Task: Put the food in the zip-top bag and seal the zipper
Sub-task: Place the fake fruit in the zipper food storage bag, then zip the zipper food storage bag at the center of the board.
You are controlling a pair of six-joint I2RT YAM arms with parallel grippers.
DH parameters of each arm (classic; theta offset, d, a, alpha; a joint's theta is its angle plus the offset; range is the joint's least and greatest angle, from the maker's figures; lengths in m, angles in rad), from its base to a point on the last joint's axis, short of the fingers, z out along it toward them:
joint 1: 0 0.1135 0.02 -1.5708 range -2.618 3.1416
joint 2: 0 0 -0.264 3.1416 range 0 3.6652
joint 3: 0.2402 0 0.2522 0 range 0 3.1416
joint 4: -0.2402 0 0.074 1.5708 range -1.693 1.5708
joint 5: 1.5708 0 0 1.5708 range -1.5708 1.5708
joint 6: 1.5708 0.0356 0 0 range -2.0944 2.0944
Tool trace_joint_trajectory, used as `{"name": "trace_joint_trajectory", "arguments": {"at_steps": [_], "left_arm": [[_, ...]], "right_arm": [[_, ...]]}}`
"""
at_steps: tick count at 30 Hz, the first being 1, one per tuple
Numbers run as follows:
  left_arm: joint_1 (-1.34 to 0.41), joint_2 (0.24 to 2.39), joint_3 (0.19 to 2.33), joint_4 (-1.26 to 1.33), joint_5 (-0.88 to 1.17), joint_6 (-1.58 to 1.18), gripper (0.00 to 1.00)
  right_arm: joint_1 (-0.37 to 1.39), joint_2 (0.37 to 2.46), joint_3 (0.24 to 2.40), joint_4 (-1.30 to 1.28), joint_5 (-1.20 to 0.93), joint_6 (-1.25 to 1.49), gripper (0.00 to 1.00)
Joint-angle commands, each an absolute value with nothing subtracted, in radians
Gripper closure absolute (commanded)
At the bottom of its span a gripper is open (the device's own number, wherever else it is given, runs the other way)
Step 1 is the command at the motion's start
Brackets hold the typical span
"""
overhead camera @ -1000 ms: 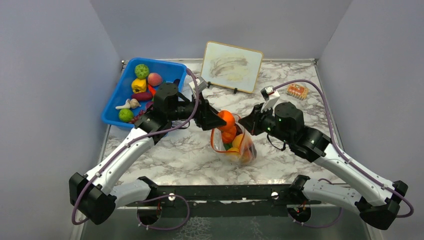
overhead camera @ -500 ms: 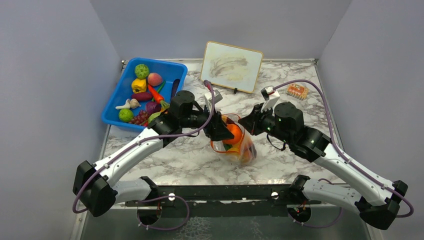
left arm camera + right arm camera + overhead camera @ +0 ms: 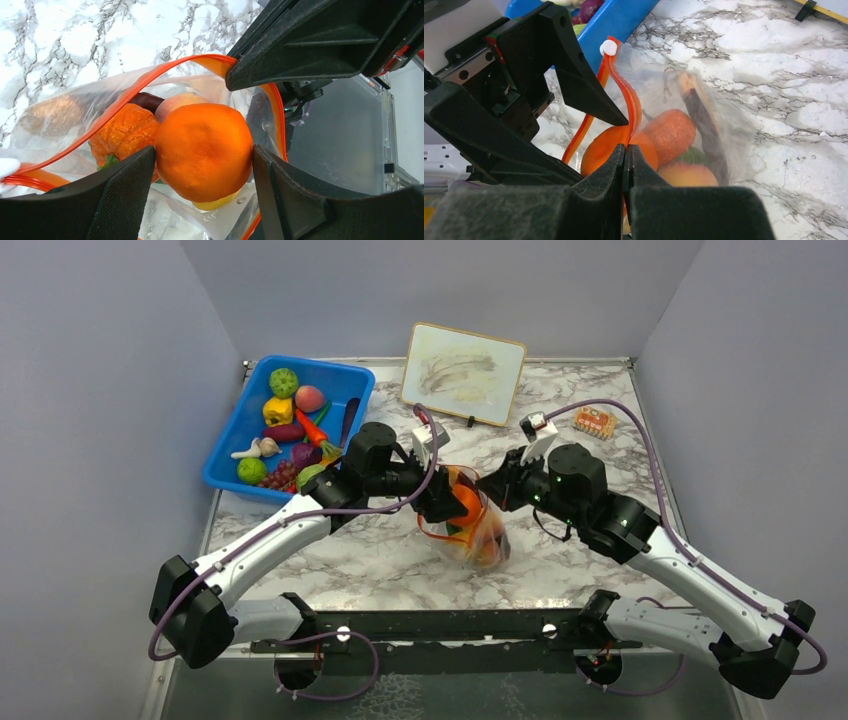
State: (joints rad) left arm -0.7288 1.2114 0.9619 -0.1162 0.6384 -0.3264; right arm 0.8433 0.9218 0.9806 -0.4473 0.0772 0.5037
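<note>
The right gripper [image 3: 626, 149] pinches the zip-top bag [image 3: 729, 125] rim, left gripper [image 3: 202, 162] clamps an orange [image 3: 202, 145] inside; bin [image 3: 226, 445] food [image 3: 283, 382], zipper [image 3: 125, 95] remain.

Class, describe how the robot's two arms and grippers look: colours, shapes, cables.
The left arm and right arm have white tubular links joined by chunky black joints, and a purple cable trails along each. The left gripper and right gripper are matte black, each with two wedge-shaped fingers.
</note>
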Motion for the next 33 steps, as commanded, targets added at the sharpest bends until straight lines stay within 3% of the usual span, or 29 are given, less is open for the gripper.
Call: {"name": "trace_joint_trajectory", "arguments": {"at_steps": [1,9,16,24,28,33], "left_arm": [[-0.735,1.187,1.011,-0.113,0.624,-0.255,0.26],[-0.736,1.172,1.065,-0.139,0.626,-0.168,0.19],[-0.735,1.028,1.047,-0.240,0.600,0.228,0.28],[-0.736,0.843,0.958,-0.381,0.641,0.664,0.28],[-0.735,0.824,0.920,-0.469,0.694,0.807,0.27],[-0.735,0.823,0.897,-0.535,0.801,0.893,0.33]], "right_arm": [[0.848,0.923,1.019,-0.431,0.055,0.469,0.99],[0.848,0.908,1.045,-0.478,0.074,0.415,0.99],[0.848,0.867,1.084,-0.532,-0.023,0.342,0.99],[0.848,0.808,1.083,-0.607,-0.113,0.287,0.99],[0.848,0.784,1.083,-0.614,-0.194,0.278,0.99],[0.848,0.767,1.091,-0.632,-0.232,0.262,0.99]]}}
